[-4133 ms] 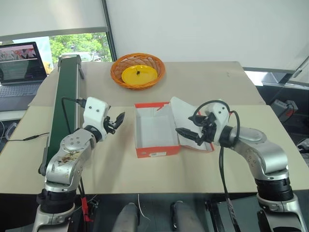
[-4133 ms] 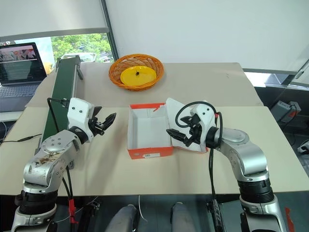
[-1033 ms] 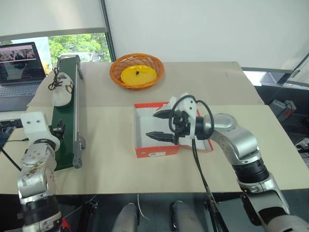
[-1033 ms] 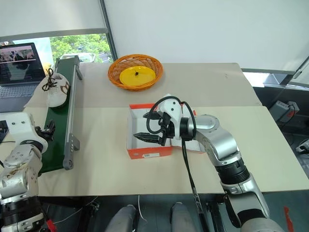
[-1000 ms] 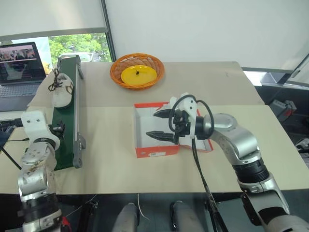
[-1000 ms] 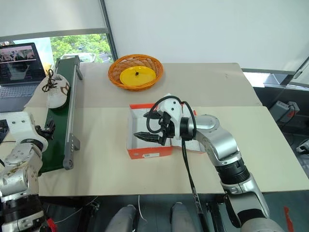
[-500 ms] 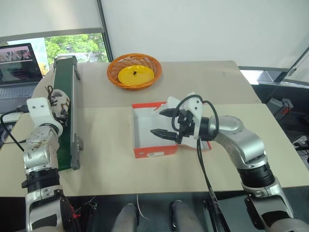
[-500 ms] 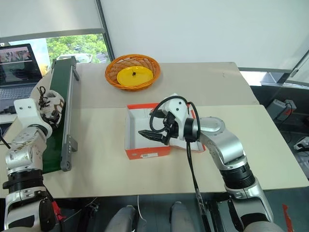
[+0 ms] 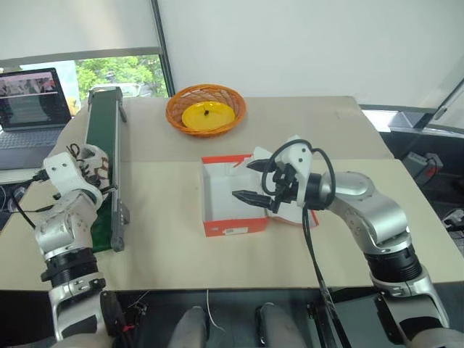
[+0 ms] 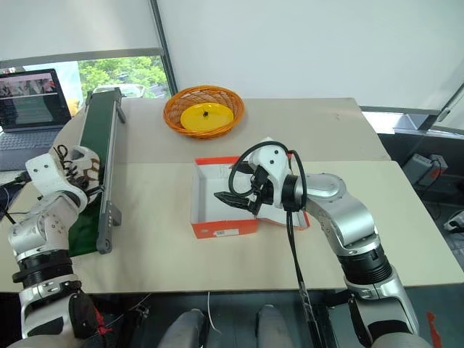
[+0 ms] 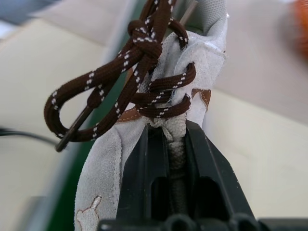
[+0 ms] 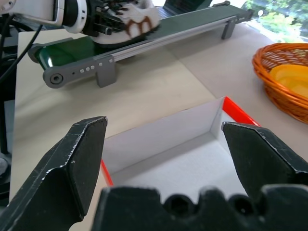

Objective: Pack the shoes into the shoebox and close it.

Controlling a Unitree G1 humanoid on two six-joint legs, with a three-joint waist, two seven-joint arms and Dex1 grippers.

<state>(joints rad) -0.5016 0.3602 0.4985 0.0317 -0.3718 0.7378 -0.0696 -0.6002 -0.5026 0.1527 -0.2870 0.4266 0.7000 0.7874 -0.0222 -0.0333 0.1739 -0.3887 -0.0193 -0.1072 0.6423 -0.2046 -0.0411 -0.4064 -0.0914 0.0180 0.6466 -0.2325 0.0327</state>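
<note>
A whitish shoe [image 11: 159, 96] with dark brown laces is seen on the green conveyor belt [image 9: 100, 145] at the left edge of the table [image 9: 174, 239]. The left gripper [image 9: 93, 168] is closed on this shoe; in the left wrist view its two black fingers [image 11: 139, 178] are pressed together on the light fabric just below the lacing, and the lace loops hang above the fingertips. Only this one shoe is visible. The shoebox [image 9: 233, 197] is placed near the middle of the table, well apart from the conveyor belt, with its red-orange walls upright, its white interior exposed and its lid folded open to the right side. A white label is visible on the near end wall. The right gripper [image 9: 250, 181] is held over the right part of the open box with its fingers [image 12: 82, 159] spread wide apart and nothing between them; in the right wrist view the white box interior is seen between the two tips. A round orange wicker basket [image 9: 206, 110] containing a yellow plate [image 9: 206, 114] is located beyond the box. An open laptop [image 9: 32, 98] is noted on a separate surface past the conveyor belt.
</note>
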